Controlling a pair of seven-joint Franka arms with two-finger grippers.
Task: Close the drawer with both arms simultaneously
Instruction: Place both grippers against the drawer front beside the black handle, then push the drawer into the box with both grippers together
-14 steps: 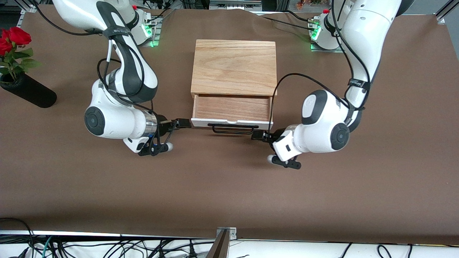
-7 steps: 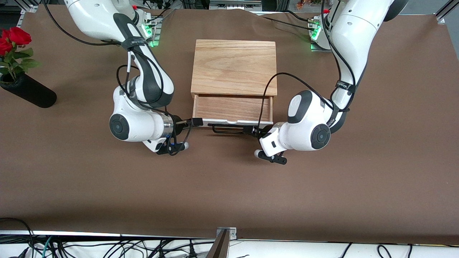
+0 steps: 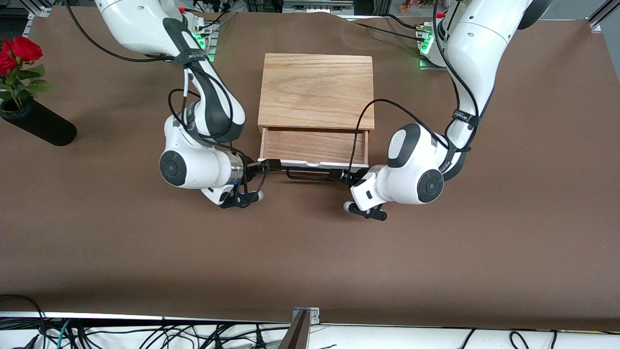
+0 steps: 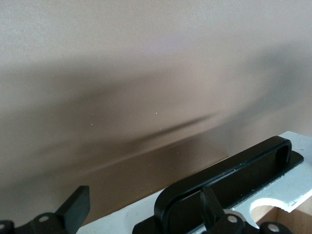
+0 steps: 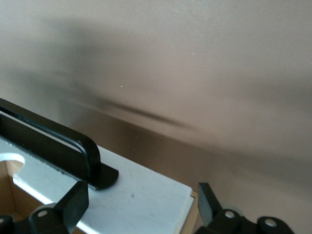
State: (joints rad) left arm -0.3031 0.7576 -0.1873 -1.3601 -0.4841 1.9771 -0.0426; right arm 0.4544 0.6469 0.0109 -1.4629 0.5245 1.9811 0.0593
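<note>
The drawer (image 3: 314, 146) stands pulled out of the oak-grain box (image 3: 316, 89), with its white front panel (image 3: 310, 165) and black bar handle (image 3: 315, 175) toward the front camera. My right gripper (image 3: 270, 166) is open at the panel's end toward the right arm. In the right wrist view its fingers (image 5: 73, 202) straddle the white panel corner (image 5: 141, 192) beside the handle's foot (image 5: 95, 170). My left gripper (image 3: 345, 177) is open at the other end. In the left wrist view one finger (image 4: 209, 209) lies against the handle (image 4: 229, 170), the other off the panel (image 4: 117, 222).
A black vase (image 3: 41, 127) with red roses (image 3: 17, 51) stands near the right arm's end of the table. The brown table cover (image 3: 310, 252) stretches toward the front camera. Cables hang below the table's front edge.
Both arms have moved in toward each other, and each gripper has reached its end of the drawer front. The drawer looks about as far out as before.
</note>
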